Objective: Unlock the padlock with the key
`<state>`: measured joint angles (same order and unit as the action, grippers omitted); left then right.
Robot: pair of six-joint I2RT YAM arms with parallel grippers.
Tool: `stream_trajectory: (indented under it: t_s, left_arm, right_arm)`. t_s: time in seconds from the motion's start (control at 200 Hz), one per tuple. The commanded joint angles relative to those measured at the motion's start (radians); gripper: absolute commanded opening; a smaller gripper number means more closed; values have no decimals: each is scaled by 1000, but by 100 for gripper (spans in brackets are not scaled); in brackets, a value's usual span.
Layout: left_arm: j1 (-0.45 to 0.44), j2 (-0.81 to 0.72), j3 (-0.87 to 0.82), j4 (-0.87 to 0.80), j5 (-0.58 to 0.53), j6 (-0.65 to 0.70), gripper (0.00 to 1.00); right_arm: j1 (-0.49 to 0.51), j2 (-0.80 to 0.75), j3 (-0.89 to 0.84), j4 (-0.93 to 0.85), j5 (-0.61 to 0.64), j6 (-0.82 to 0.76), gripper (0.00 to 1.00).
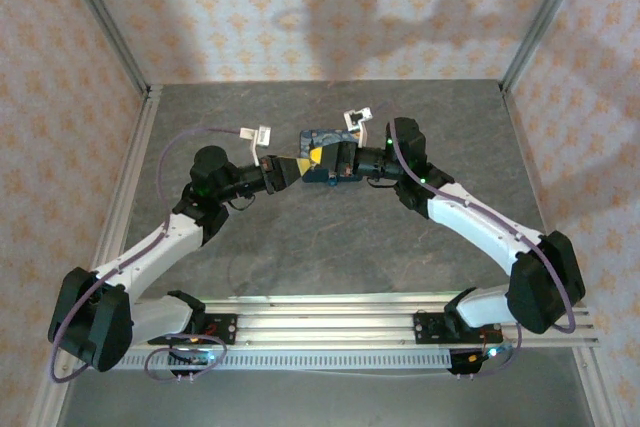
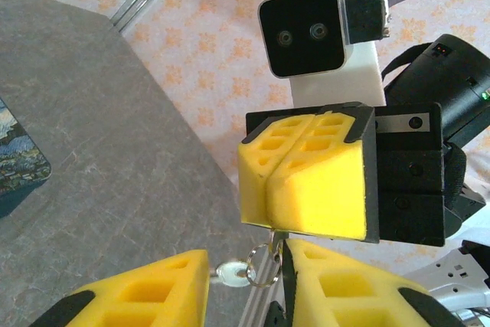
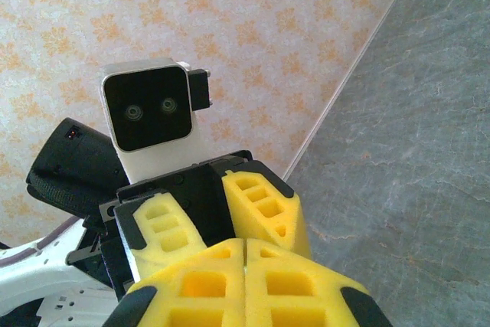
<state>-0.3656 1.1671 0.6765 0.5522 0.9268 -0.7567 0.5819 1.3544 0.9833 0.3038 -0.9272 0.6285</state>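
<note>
The two arms meet nose to nose above the Starry Night tin (image 1: 322, 145) in the upper middle of the top view, and the step in hand looks like getting the key into a usable grip. In the left wrist view the key (image 2: 232, 272) sits low in the frame, its round silvery head facing the camera and hung on a small split ring (image 2: 265, 255). The ring hangs at the tip of the right gripper (image 2: 272, 216), whose yellow pads are pressed tight together at centre frame; I cannot tell whether the ring itself or something behind it is pinched there. The left gripper (image 2: 245, 258) stands part-way apart at the bottom edge with key and ring in the gap, and whether a pad touches the key is not clear. The padlock I cannot make out anywhere; it may be hidden behind the foam. To do this well, I judge the left should close on the flat head, not on the ring, so the blade sticks out straight and cannot swivel. It should close slowly, with the right holding firm until the grip is sure. The risk is a loose key that pivots on the ring or drops onto the table (image 2: 115, 151)
</note>
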Motion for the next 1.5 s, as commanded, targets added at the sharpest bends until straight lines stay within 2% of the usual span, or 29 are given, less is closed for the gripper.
stream_trajectory:
  t_s: [0.0, 0.45, 0.571, 0.761, 0.901, 1.031, 1.376, 1.496]
  left_arm:
    - [4, 1, -9, 82, 21, -16, 32]
    - [-19, 22, 10, 117, 38, -22, 28]
    - [-24, 26, 14, 125, 38, -24, 21]
    - [-30, 18, 21, 106, 46, -14, 0]
    - [-30, 1, 23, 44, 36, 28, 0]
    - [-29, -20, 23, -9, 23, 67, 0]
    - [-28, -30, 24, -45, 25, 107, 0]
    - [-29, -48, 30, -100, 29, 157, 0]
  right_arm:
    - [6, -14, 5, 40, -5, 5, 0]
    - [28, 14, 4, 103, 3, 46, 0]
    - [32, 20, 2, 113, 4, 54, 0]
    - [33, 14, -4, 113, 16, 55, 0]
    - [33, 11, -7, 110, 29, 62, 0]
    - [33, 3, 1, 80, 41, 68, 14]
    - [33, 1, 22, 37, 45, 97, 20]
    - [27, -9, 34, -16, 44, 71, 27]
